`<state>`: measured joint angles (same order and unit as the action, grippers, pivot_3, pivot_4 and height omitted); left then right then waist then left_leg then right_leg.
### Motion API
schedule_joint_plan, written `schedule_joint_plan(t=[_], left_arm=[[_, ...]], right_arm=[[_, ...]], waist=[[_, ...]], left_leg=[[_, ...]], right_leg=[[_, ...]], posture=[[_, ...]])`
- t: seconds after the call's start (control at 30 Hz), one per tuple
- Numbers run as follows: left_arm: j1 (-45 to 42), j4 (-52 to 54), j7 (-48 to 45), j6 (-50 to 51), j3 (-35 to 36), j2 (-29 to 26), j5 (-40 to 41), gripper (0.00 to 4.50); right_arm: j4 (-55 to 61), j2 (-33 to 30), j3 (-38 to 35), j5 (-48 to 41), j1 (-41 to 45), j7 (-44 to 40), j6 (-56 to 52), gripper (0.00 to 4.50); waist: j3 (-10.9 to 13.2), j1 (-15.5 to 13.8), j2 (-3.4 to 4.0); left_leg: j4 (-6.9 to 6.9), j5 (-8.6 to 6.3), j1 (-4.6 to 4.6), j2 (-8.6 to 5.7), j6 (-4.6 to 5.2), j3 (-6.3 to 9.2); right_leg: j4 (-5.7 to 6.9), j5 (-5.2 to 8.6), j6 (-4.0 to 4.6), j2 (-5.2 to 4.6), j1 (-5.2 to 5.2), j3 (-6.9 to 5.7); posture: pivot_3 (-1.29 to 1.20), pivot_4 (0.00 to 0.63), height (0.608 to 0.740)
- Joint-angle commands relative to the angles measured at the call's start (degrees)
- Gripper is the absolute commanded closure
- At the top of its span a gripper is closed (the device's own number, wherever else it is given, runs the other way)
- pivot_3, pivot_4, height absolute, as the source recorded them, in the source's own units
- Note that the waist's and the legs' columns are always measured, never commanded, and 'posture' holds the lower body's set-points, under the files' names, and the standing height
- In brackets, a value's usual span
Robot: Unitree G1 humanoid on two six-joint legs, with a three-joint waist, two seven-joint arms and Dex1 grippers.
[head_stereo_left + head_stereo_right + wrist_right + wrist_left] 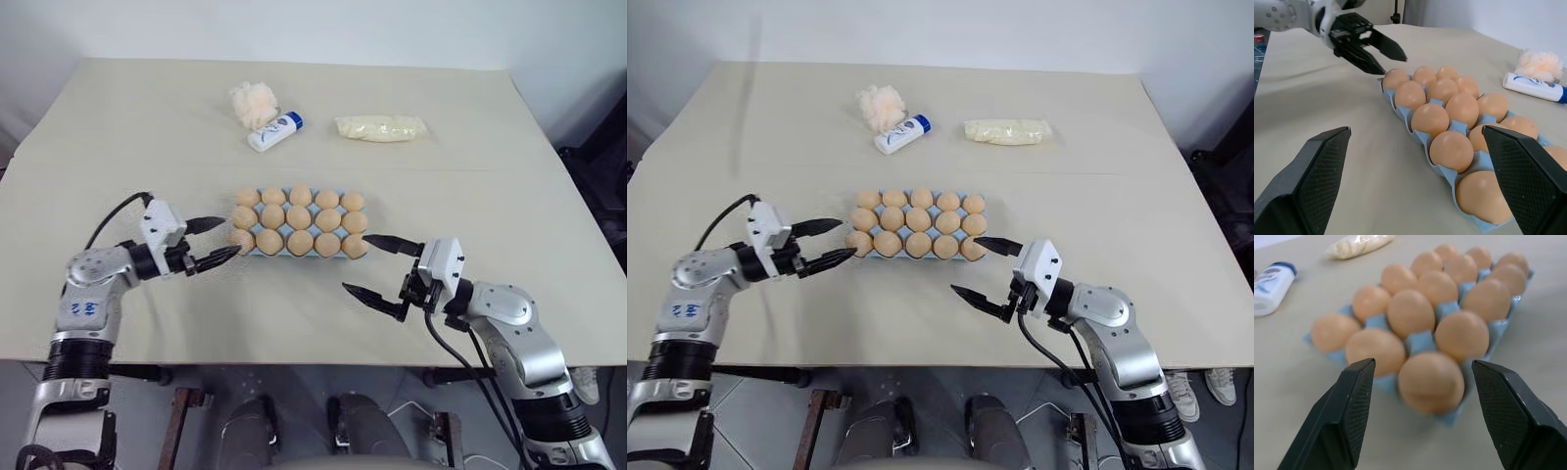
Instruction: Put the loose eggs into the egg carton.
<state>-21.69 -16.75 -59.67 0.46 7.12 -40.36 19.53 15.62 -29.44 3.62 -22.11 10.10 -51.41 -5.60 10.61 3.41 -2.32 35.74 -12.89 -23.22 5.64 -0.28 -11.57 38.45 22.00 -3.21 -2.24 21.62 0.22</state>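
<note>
The light blue egg carton [285,256] lies mid-table, and pale orange eggs [299,220] sit in its cups in three rows. Every egg I see is in a cup. My left gripper [228,238] is open at the carton's front left corner. Its fingertips flank the corner egg [1431,382] without touching it. My right gripper [355,262] stands wide open at the carton's front right corner with nothing between its fingers. In the right wrist view the left gripper [1393,61] shows beyond the far end of the carton [1400,113].
At the back of the table lie a white fluffy clump [253,101], a white bottle with a blue cap [274,131] and a pale yellow packet [381,127]. Bare tabletop surrounds the carton. The table's front edge [294,362] runs under both arms.
</note>
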Motion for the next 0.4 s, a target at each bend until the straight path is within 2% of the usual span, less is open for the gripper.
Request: schedule_joint_plan(t=[0.03,0.17,0.4], left_arm=[[2.95,1.75,-4.84,-0.92,2.83,-3.88,1.67,1.15],[5.4,0.69,-8.02,-2.08,4.6,-6.66,2.08,1.15],[6.52,1.15,-6.26,-4.26,5.09,-5.27,0.75,1.15]], right_arm=[[2.64,-1.67,-2.81,-1.26,-0.42,-0.08,-0.24,0.0],[2.44,-2.68,-3.65,-1.46,-0.65,-0.73,-0.58,0.0],[1.52,-2.82,-4.27,-1.49,-0.87,-1.32,-0.23,0.0]], waist=[[0.0,-0.02,0.0],[0.01,-0.11,0.01],[0.01,-0.17,0.01]], left_leg=[[-0.04,-0.02,0.0,0.0,-0.03,0.0],[-0.16,-0.06,-0.01,-0.01,-0.11,0.02],[-0.23,-0.09,-0.02,-0.07,-0.09,0.03]], right_leg=[[-0.05,0.01,0.01,-0.01,0.01,-0.02],[-0.19,0.02,0.03,-0.05,0.0,-0.06],[-0.31,0.01,0.03,-0.11,-0.03,-0.07]], posture=[[0.0,0.15,0.74],[0.0,0.15,0.74],[0.0,0.15,0.74]])
